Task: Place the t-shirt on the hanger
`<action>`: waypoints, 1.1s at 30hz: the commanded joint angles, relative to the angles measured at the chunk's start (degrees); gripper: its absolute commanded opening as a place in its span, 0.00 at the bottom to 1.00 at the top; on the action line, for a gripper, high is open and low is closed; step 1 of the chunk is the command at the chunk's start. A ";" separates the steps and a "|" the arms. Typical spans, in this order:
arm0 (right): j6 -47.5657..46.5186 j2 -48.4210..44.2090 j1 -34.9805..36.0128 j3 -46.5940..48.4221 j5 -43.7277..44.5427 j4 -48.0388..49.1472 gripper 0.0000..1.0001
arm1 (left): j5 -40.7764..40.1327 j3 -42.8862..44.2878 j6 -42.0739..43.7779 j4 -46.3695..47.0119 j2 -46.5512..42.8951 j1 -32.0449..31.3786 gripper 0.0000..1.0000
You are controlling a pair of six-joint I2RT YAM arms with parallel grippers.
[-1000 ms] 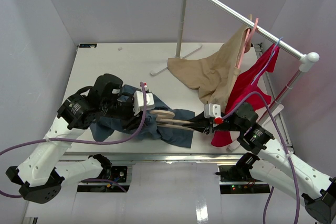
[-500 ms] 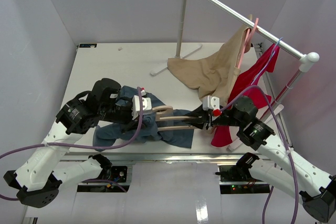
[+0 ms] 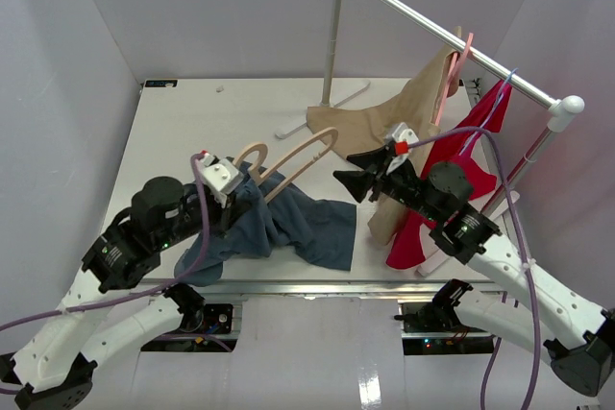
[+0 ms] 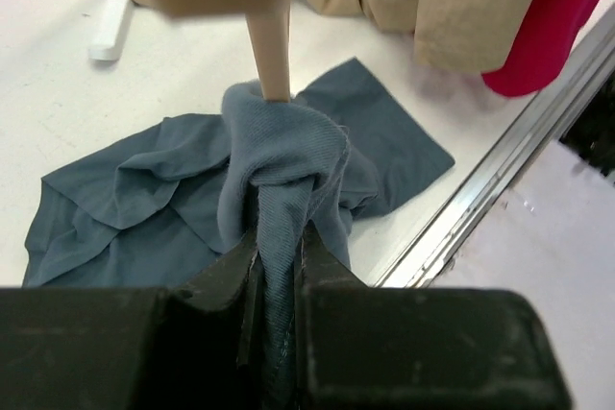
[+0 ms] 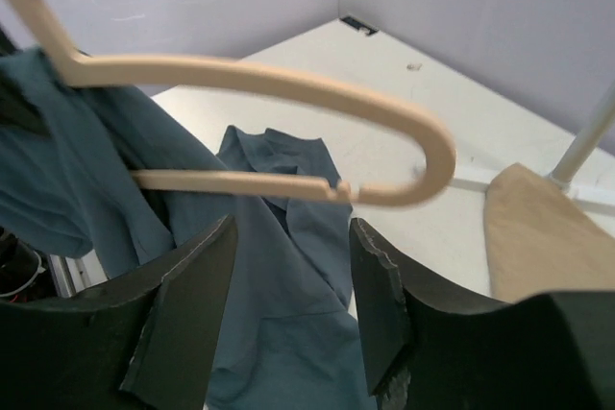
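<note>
The slate-blue t-shirt lies crumpled on the table near the front edge. One part is bunched up and lifted. My left gripper is shut on that bunched fabric. The beige hanger sticks out of the gathered cloth and is raised off the table, its curved end pointing right. It shows as a bar in the left wrist view. My right gripper is open and empty, just right of the hanger's end. In the right wrist view the hanger crosses above my open gripper, with the t-shirt below.
A clothes rack stands at the back right, its base feet on the table. A tan garment on a pink hanger and a red garment on a blue hanger hang from it, close behind my right arm. The table's metal front rail is close.
My right gripper has let go of the hanger and moved up and toward the back of the table. My left gripper has closed on the shirt with the hanger inside it, and the hanger now tilts upward.
</note>
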 commanded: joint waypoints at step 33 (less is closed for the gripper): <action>4.64 22.17 25.29 -7.63 20.67 30.97 0.51 | 5.67 -5.98 -16.13 18.80 -15.05 0.00 0.00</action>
